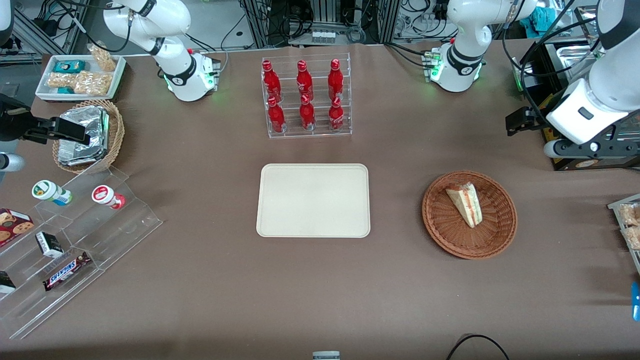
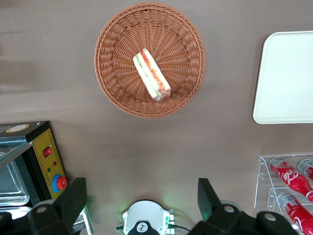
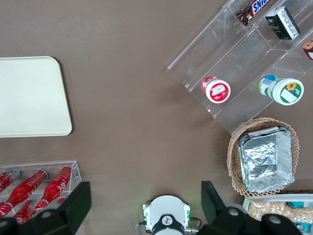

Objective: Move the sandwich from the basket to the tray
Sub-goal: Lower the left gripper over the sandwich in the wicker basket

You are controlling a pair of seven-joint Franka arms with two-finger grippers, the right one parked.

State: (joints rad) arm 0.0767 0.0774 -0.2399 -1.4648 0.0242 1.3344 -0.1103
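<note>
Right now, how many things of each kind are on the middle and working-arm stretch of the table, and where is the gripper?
Red bottles, in the clear rack: 6
Sandwich, in the basket: 1
Basket: 1
Tray: 1
Total: 9
The left gripper hangs open, high above the table, near the basket.

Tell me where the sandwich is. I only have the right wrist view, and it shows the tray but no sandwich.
Observer: The sandwich lies in the round reddish-brown basket, toward the working arm's end of the table.
Operator: Place the basket against the tray for me.
Observer: The basket sits beside the tray, apart from it, with bare tablecloth between them.
Operator: Report the gripper.
Observer: The left gripper is open and holds nothing. It is up above the table, farther from the front camera than the basket.
</note>
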